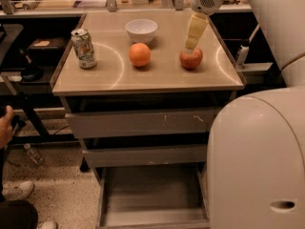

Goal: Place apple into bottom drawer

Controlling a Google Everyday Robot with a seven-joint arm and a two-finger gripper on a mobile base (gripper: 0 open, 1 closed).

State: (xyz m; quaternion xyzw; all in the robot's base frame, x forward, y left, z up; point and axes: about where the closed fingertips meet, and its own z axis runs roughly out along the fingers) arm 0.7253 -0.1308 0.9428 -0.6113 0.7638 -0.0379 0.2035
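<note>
The apple (191,59), red with yellowish patches, sits on the right part of the cabinet top (157,78). My gripper (192,46) slants down from the white wrist at the top of the camera view, its tip just above the apple's top and touching or nearly touching it. The bottom drawer (152,191) is pulled out at the foot of the cabinet and shows a bare grey interior. The two shallower drawers (138,123) above it are slightly pulled out.
An orange fruit (140,55), a white bowl (141,30) and a drink can (84,48) also stand on the top. My white arm body (257,161) fills the right side. A person's hand (5,128) and shoes are at the left edge.
</note>
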